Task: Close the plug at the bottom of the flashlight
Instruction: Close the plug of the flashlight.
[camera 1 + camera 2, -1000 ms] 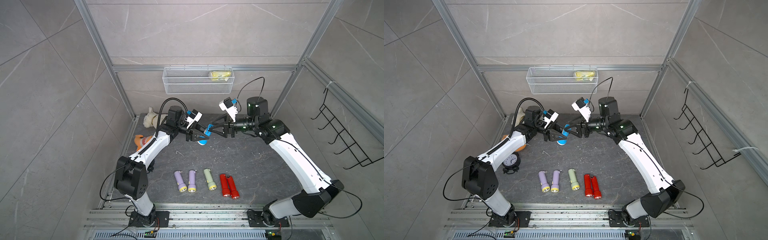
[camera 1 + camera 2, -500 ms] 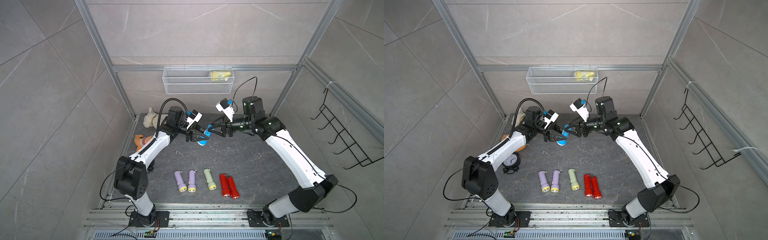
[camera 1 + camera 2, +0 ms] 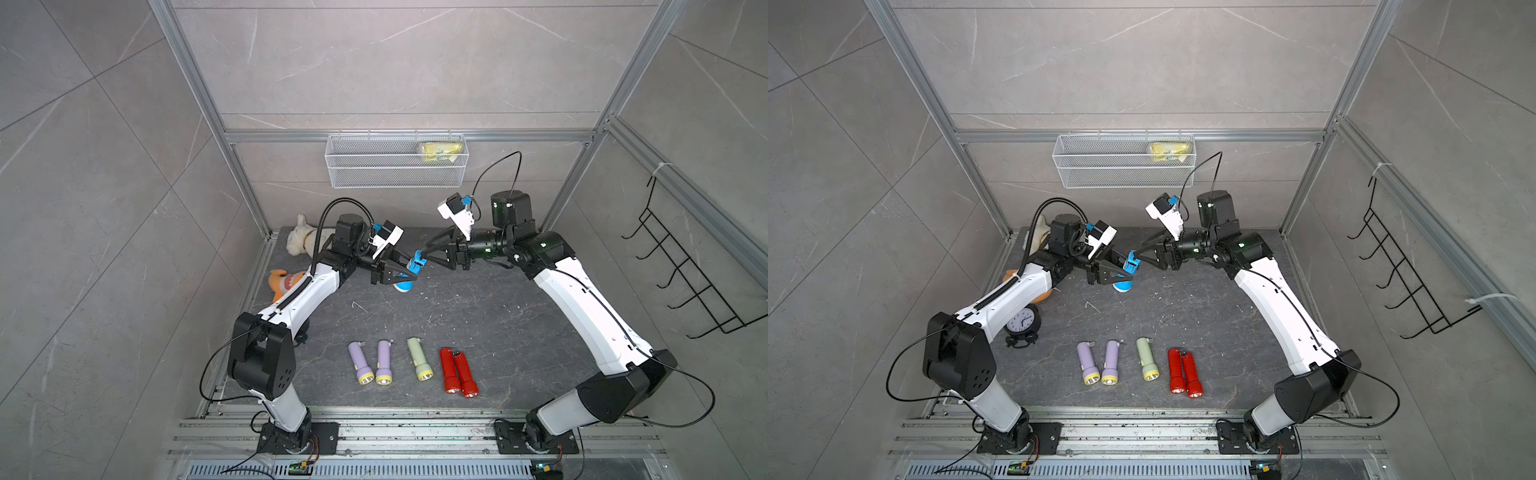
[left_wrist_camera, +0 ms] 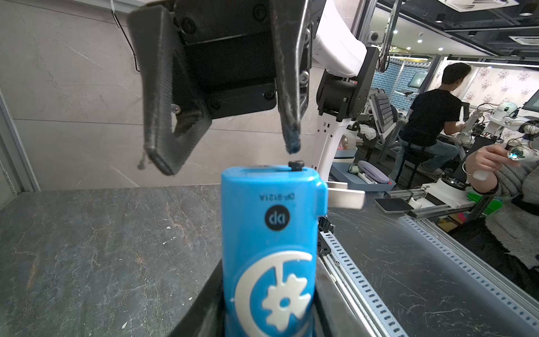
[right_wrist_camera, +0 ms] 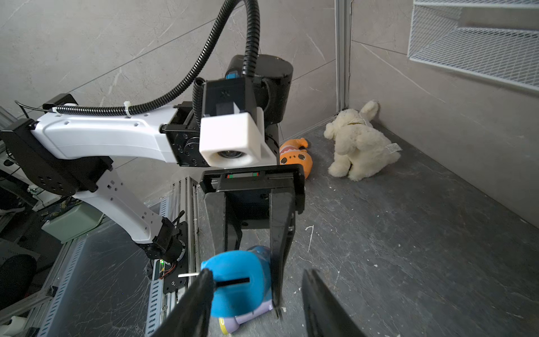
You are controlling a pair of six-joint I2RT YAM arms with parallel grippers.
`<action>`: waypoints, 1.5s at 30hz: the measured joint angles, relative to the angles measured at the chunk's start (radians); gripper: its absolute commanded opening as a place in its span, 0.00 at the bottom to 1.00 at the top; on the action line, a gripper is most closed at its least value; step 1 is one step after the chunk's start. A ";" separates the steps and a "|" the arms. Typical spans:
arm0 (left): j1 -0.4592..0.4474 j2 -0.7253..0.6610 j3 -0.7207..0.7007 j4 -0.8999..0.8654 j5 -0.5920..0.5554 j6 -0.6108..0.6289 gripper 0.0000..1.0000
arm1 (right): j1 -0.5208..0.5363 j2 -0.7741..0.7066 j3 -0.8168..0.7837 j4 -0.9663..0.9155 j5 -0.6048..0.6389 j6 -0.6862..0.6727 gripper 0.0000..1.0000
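My left gripper (image 3: 395, 271) (image 3: 1113, 272) (image 4: 268, 315) is shut on a blue flashlight (image 3: 409, 270) (image 3: 1127, 270) (image 4: 268, 233) and holds it above the table, bottom end toward the right arm. The plug (image 4: 345, 198) (image 5: 188, 274) is two metal blades sticking out sideways from that bottom end. My right gripper (image 3: 420, 255) (image 3: 1138, 257) (image 4: 230, 157) (image 5: 258, 274) is open at the flashlight's bottom (image 5: 236, 286). One of its fingertips (image 5: 205, 275) is at the root of the plug. The other fingertip stands off to the far side.
Near the front of the dark table (image 3: 498, 332) lie two purple flashlights (image 3: 359, 363), a green one (image 3: 419, 359) and two red ones (image 3: 457, 372). A white plush (image 3: 301, 239), an orange plush (image 3: 282, 282) and a clock (image 3: 1021, 324) sit at the left. A wire basket (image 3: 395, 166) hangs on the back wall.
The right arm's elbow has shifted a little to the left and its fingers have narrowed slightly at the flashlight's end. The left arm and the flashlight have stayed put.
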 measured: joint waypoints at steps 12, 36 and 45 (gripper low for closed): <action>0.001 -0.013 0.000 0.000 0.000 0.000 0.00 | 0.000 0.014 0.000 0.011 -0.068 0.016 0.53; 0.001 -0.013 0.000 0.000 0.000 0.000 0.00 | 0.000 0.017 -0.008 0.011 -0.104 0.023 0.53; 0.003 -0.013 0.000 0.000 0.000 0.000 0.00 | 0.000 0.021 -0.015 0.021 -0.112 0.036 0.46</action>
